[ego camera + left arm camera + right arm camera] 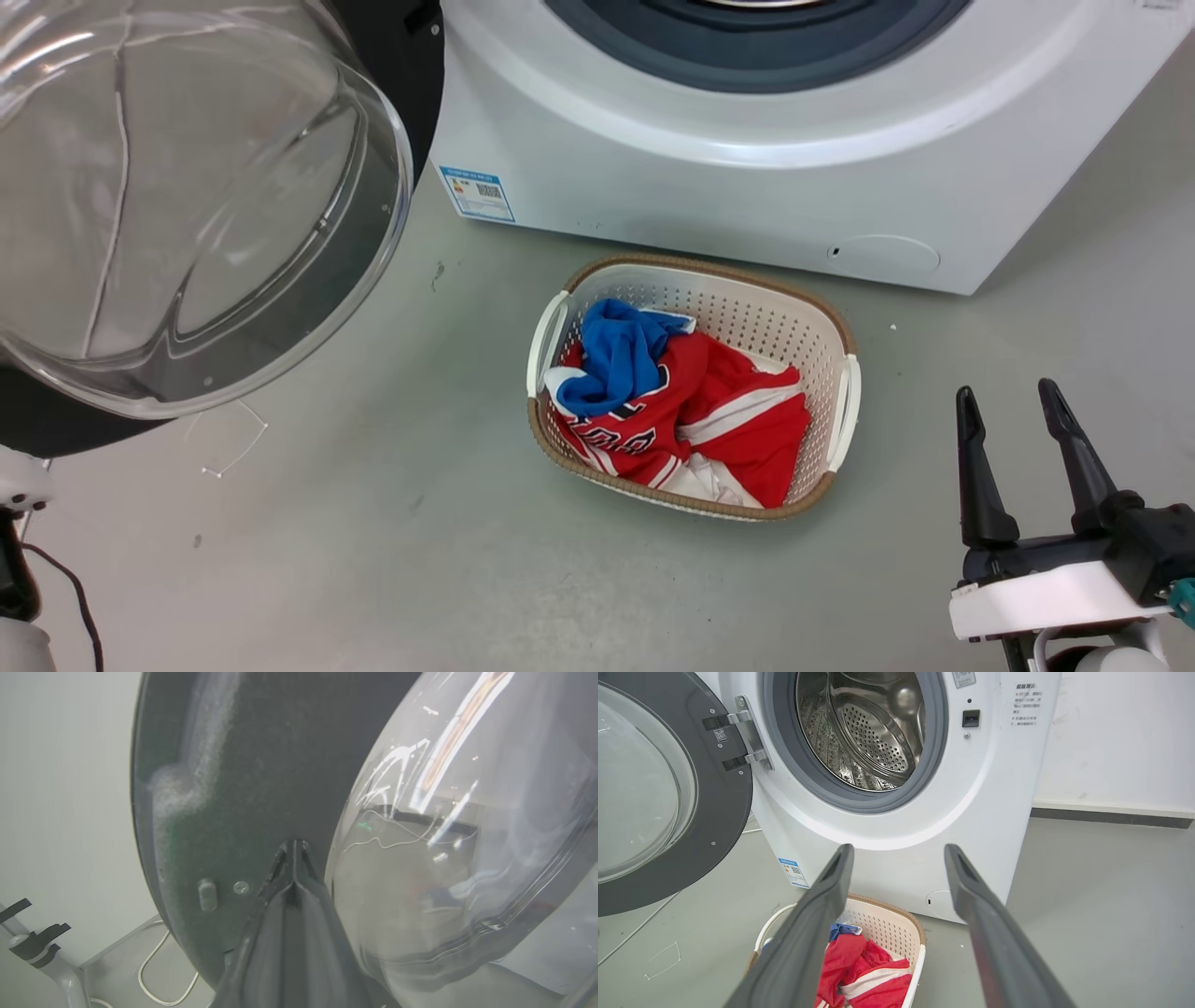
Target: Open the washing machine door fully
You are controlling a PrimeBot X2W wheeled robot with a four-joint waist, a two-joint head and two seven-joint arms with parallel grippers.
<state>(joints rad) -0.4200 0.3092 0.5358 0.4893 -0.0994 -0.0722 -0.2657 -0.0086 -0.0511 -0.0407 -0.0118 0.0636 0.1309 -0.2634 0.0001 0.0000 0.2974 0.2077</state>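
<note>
Left hand [294,848] clenched on nothing, fingertips seemingly touching the dark inner face of the washing machine door [219,788], just beside its glass bowl. Right hand [1013,401] released, idle. Door stands swung out left of the washing machine [980,802] — wide, perhaps short of its stop. Step: final push. Next: press outward along the hinge arc — gently.

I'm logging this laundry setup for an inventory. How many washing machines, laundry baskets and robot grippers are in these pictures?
washing machine: 1
laundry basket: 1
grippers: 2 (left gripper, right gripper)
Total: 4
</note>
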